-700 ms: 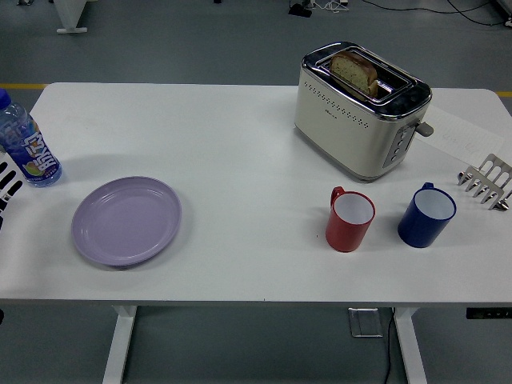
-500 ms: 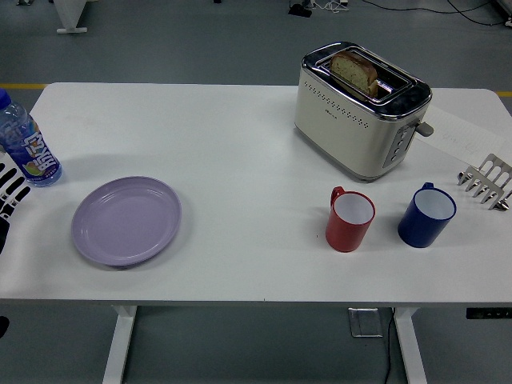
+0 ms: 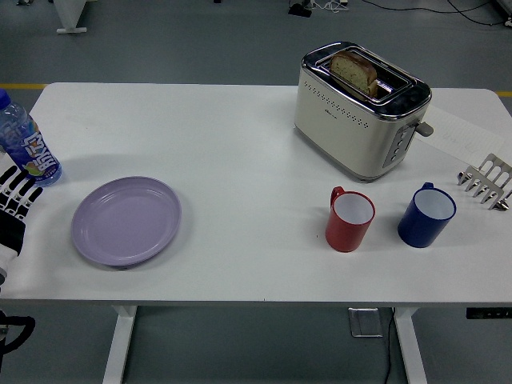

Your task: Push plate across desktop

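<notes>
A round lilac plate lies near the white table's left front — the robot's black-and-white left hand sits just left of it, fingers extended, beside a blue-labelled plastic bottle (upright).

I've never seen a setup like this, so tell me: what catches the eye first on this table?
Probably the shiny cream toaster at the far right, with a slice of bread sticking out of one slot. In front of it stand a red mug and a blue mug side by side. At the near left lies an empty lilac plate, with the robot's left hand at the table's left edge beside a water bottle.
</notes>
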You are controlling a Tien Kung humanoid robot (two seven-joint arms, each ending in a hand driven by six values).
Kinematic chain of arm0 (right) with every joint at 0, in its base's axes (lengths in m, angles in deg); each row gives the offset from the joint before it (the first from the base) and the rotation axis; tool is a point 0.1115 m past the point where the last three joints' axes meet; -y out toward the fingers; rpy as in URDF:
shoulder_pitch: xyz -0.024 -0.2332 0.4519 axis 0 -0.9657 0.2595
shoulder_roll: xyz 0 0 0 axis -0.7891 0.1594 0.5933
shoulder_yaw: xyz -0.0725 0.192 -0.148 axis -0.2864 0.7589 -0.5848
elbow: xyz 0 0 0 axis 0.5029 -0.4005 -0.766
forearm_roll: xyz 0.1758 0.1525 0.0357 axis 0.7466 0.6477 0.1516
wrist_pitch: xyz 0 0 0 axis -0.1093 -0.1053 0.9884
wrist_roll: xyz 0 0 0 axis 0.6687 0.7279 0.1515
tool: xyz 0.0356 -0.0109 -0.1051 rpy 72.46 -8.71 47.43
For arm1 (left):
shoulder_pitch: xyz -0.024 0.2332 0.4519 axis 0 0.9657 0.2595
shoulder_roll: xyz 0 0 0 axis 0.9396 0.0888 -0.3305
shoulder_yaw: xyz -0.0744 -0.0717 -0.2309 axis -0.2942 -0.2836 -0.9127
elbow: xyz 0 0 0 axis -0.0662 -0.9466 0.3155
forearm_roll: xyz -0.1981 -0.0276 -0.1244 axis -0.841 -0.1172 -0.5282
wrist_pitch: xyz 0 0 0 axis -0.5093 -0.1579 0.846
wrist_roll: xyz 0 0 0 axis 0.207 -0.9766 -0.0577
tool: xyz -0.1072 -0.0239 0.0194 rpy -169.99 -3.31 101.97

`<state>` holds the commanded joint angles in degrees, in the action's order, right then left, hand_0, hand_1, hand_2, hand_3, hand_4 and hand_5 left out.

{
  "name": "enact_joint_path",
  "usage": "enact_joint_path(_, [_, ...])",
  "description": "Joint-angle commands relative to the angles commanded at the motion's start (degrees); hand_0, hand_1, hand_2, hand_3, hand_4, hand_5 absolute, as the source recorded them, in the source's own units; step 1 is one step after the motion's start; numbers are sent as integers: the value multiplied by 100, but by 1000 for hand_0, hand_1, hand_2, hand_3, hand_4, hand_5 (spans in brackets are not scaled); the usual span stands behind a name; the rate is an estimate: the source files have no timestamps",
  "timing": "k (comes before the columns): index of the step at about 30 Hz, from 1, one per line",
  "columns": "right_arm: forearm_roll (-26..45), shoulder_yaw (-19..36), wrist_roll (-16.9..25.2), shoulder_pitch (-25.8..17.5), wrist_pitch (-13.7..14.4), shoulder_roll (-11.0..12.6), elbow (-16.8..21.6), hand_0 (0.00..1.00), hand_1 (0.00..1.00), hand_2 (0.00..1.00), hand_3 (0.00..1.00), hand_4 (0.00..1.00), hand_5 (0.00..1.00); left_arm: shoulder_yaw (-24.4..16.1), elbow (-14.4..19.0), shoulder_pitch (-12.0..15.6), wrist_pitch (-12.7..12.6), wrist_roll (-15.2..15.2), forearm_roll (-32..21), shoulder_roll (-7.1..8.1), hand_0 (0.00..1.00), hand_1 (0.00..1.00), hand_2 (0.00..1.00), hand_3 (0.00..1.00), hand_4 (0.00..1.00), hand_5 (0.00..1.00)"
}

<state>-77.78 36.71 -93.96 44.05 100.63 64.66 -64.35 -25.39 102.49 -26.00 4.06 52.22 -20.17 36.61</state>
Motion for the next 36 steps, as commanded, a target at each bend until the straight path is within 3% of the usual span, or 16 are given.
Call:
enact_joint_path(24, [-84, 30, -32, 52, -22, -16, 9, 577, 517, 611, 563, 213, 538, 226, -320, -134, -16, 184, 9, -440, 746, 773, 732, 640, 587, 998])
enact_joint_path(36, [-118, 31, -26, 68, -43, -7, 6, 578, 518, 611, 563, 211, 536, 286, -394, -214, -56, 289, -21, -588, 745, 770, 728, 637, 581, 998])
